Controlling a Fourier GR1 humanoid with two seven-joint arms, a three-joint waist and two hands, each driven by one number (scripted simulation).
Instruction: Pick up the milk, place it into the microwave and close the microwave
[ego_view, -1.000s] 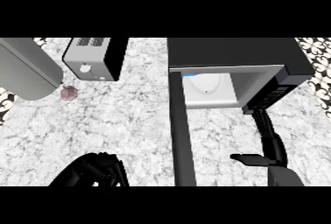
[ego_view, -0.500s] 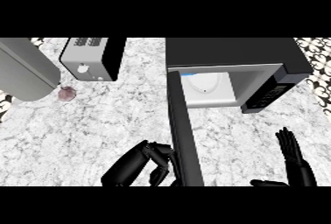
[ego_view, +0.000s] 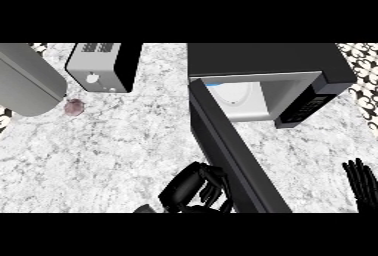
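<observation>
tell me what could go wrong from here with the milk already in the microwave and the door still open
The left hand, fingers curled, sits right beside the outer face of the open microwave door; a push near that far edge could glance off rather than swing it shut. The milk stands near the back of the microwave, so the closing door should not catch it. The right hand rests at the right edge, away from the door.

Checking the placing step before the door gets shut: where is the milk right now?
In the head view the milk stands inside the open microwave, upper right, behind its open door.
</observation>
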